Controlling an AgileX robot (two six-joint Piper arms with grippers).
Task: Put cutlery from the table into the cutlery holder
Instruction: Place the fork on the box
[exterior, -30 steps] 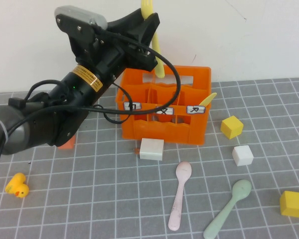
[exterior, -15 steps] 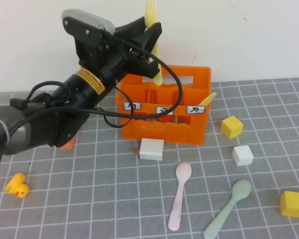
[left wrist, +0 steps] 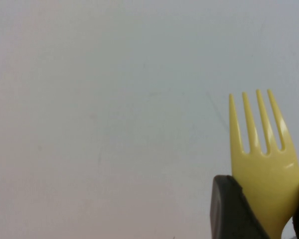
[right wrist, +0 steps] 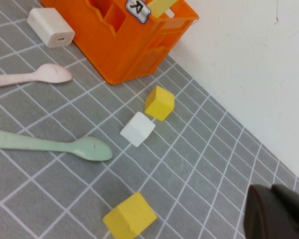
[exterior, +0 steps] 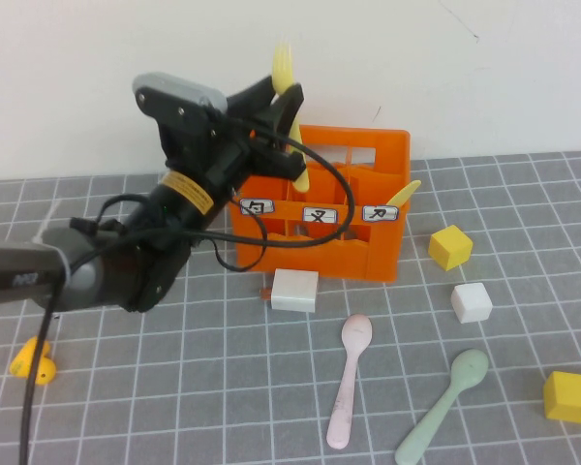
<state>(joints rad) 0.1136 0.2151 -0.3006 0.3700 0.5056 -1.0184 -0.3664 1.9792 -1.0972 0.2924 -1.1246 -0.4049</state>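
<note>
My left gripper (exterior: 285, 108) is shut on the yellow fork (exterior: 284, 66), which it holds upright with the tines up. The fork's handle end dips past the rim of the orange cutlery holder (exterior: 320, 250), near its left-middle part. In the left wrist view the fork (left wrist: 263, 149) stands between the dark fingers (left wrist: 231, 206) against the white wall. A yellow knife (exterior: 404, 193) leans in the holder's right compartment. The pink spoon (exterior: 349, 383) and the mint-green spoon (exterior: 445, 407) lie on the table in front. My right gripper (right wrist: 278, 215) is shut and empty, above the grid to the right.
A white block (exterior: 295, 290) lies against the holder's front. To the right are a yellow cube (exterior: 450, 246), a white cube (exterior: 472, 302) and another yellow cube (exterior: 568, 396). A yellow duck (exterior: 34, 360) sits at the front left. A white wall stands behind the holder.
My left gripper has come down with the fork, so the handle now reaches into the holder. The arm has sunk lower over the table's left side. The spoons have not moved.
</note>
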